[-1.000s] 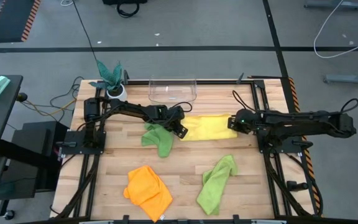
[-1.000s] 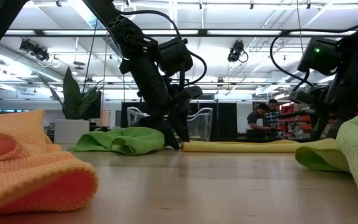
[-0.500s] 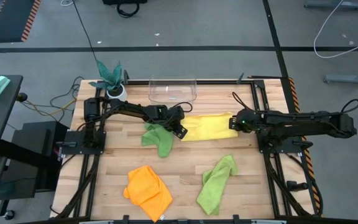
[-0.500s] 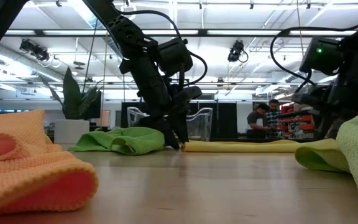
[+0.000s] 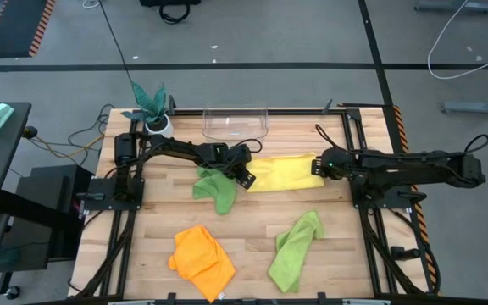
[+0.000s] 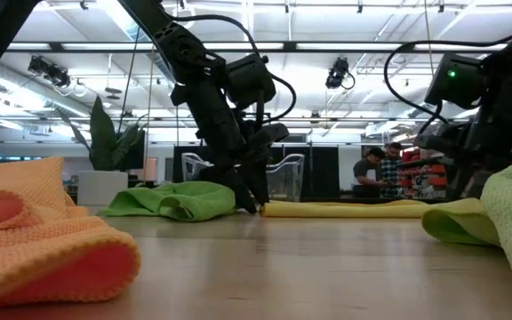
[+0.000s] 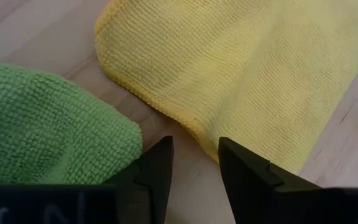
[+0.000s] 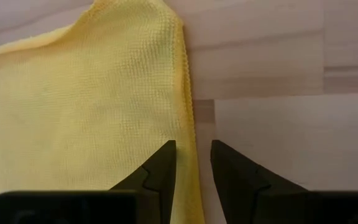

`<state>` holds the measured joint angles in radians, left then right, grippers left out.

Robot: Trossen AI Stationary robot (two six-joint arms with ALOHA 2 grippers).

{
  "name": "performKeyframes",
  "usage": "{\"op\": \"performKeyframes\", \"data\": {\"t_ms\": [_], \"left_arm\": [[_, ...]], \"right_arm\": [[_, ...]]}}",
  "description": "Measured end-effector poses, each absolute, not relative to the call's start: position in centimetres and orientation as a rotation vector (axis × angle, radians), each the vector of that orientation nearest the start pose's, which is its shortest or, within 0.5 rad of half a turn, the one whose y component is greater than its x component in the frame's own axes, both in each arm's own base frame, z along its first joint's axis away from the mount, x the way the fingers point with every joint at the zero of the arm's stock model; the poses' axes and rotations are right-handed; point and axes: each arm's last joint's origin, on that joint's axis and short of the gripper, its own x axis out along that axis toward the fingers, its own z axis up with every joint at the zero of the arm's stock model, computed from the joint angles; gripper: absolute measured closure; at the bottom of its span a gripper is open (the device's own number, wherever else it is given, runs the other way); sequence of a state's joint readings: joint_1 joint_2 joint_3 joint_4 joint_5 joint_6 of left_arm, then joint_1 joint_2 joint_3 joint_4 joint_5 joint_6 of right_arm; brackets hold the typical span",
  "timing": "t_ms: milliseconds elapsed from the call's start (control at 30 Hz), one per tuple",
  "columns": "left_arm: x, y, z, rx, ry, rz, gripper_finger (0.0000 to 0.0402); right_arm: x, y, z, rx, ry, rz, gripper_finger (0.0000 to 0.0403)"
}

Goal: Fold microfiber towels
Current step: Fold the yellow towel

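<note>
The yellow towel (image 5: pixel 282 173) lies flat on the table's far middle, a long strip running left to right. My left gripper (image 5: pixel 246 178) is open at the towel's left end, low by the table (image 6: pixel 258 204). My right gripper (image 5: pixel 318 167) is open at its right end, fingers astride the right edge (image 8: pixel 190 118). A crumpled lime green towel (image 5: pixel 214 190) lies just left of the left gripper. An orange towel (image 5: pixel 202 259) and a second lime green towel (image 5: pixel 295 249) lie bunched near the front. My left gripper (image 7: pixel 194 143) slants down at the yellow towel's left near edge (image 7: pixel 194 124). One finger (image 7: pixel 244 168) stands over the cloth, the other over bare wood. Whether they touch the cloth, I cannot tell. My right gripper (image 8: pixel 192 144) slants down with the towel's right edge running into its gap. Whether it touches, I cannot tell.
A clear plastic bin (image 5: pixel 235 123) stands at the far edge behind the yellow towel. A teal plant in a white pot (image 5: pixel 152 108) is at the far left corner. Bare wood (image 5: pixel 252 220) lies between the towels in the middle.
</note>
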<state>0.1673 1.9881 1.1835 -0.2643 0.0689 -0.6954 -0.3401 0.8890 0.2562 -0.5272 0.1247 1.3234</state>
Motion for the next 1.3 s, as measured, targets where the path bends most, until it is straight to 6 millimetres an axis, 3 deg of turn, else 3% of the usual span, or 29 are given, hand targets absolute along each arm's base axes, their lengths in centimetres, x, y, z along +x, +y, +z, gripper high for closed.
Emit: {"op": "performKeyframes", "data": {"t_ms": [1033,1300], "left_arm": [[38.2,6.2,12.5,-0.746,0.995,0.454,0.0266],[37.9,7.6,12.5,-0.788,0.99,0.476,0.0263]], "right_arm": [[12.7,-4.4,12.2,1.407,0.728,-0.997,0.0294],[13.6,-4.7,11.7,1.412,0.726,-0.984,0.0294]]}}
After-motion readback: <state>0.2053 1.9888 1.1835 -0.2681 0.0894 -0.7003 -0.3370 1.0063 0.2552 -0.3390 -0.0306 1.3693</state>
